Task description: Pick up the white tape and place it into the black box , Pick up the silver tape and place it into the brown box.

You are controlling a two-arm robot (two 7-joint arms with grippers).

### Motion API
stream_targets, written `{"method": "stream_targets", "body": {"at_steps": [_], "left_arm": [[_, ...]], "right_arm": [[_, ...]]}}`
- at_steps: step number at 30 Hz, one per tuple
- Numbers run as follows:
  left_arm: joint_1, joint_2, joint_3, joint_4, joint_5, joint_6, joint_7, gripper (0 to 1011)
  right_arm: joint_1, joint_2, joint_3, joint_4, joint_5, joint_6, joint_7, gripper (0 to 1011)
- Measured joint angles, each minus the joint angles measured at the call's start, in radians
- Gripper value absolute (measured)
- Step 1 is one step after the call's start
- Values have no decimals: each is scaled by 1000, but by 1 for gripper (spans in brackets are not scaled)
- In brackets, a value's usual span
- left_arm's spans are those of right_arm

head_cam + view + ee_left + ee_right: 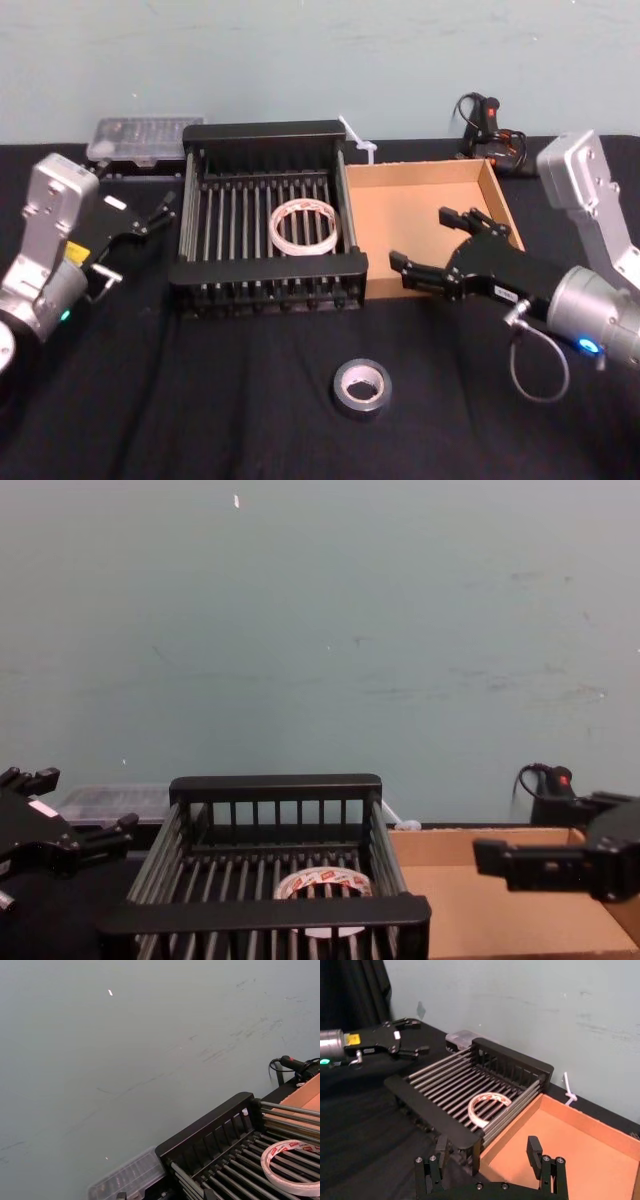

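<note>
The white tape (pixel 302 250) lies flat on the barred floor of the black box (pixel 268 267), also seen as the white tape (pixel 474 1112) (pixel 325 883) (pixel 274 1174). On the black tablecloth in front of the boxes lies the silver tape (pixel 345 400), with nothing touching it. The brown box (pixel 400 215) stands right of the black one and holds nothing. My right gripper (pixel 428 240) hovers open over the brown box's front part (pixel 487 1152). Left of the black box, my left gripper (pixel 135 243) is open and holds nothing.
A clear plastic case (pixel 140 135) sits behind the black box at the back left. A black tool with a cable (pixel 485 125) lies behind the brown box. A white tie (pixel 360 148) rests between them. The pale wall stands close behind.
</note>
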Motion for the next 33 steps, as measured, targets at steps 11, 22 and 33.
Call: {"method": "stream_targets", "body": {"at_steps": [11, 22, 33], "left_arm": [[0, 0, 0, 0, 0, 0, 0, 1001], [0, 0, 0, 0, 0, 0, 0, 1002], [0, 0, 0, 0, 0, 0, 0, 1001]], "right_arm": [[-68, 70, 5, -78, 22, 49, -10, 1000], [-97, 97, -24, -94, 34, 74, -8, 1000], [-101, 99, -59, -75, 37, 89, -8, 1000]]}}
